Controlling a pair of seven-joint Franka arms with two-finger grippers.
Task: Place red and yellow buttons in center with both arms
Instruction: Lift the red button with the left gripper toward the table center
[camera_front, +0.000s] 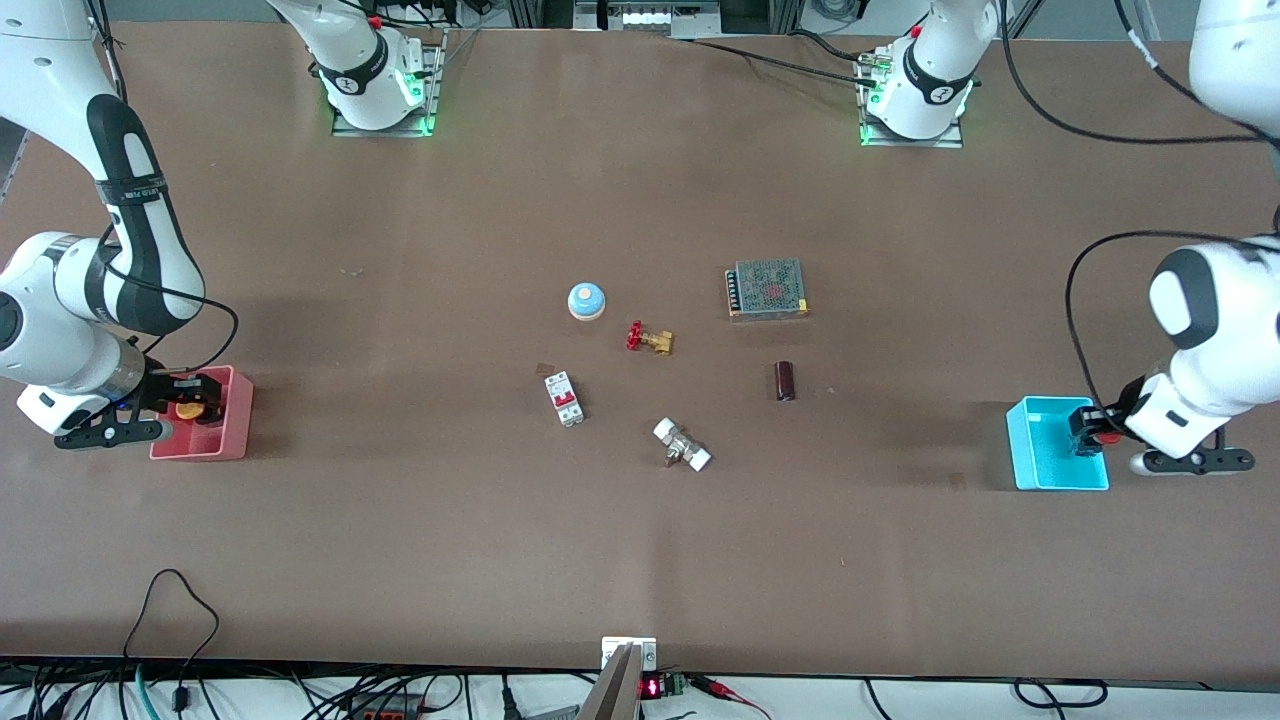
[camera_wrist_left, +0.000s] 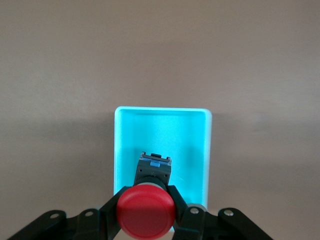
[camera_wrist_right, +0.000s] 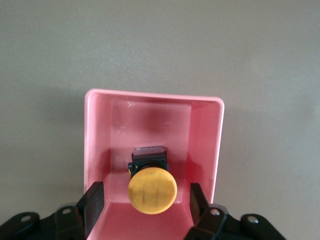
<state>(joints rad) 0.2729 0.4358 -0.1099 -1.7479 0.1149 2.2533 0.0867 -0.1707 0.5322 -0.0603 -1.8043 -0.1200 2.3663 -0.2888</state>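
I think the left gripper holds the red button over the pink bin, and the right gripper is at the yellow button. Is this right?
Not quite: the bin colour is wrong. The left gripper is shut on the red button over the cyan bin, as the left wrist view shows. The rest stands: the right gripper is at the yellow button, fingers open, inside the pink bin.

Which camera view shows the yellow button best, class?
The right wrist view: the yellow button is plain in it, lying in the pink bin between the right gripper's open fingers. The front view shows a small orange spot; the left wrist view, nothing.
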